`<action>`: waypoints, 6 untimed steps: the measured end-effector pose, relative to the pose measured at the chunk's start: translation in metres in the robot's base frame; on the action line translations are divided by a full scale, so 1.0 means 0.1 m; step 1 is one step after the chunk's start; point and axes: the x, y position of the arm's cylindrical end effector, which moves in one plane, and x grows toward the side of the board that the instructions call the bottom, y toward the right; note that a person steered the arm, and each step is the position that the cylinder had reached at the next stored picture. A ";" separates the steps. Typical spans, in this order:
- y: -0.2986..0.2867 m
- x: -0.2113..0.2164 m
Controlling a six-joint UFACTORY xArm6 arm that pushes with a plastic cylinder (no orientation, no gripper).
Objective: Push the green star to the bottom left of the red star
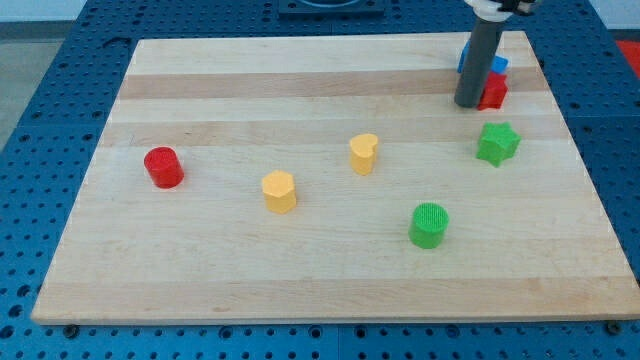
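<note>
your tool, my tip (467,104), has nothing to clamp; it rests beside the red star (492,92). the green star (497,143) looks light and rigid (likely to spin), so push its right face squarely.

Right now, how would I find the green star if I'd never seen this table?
Start at the wooden board and look to the view's top right, where my tip stands beside the red block. Just below that sits the green star. The other green block, the green cylinder, is round and lies nearer the view's bottom; the star has points.
</note>
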 end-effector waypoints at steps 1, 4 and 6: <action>0.22 0.02; 0.39 0.42; 0.55 1.03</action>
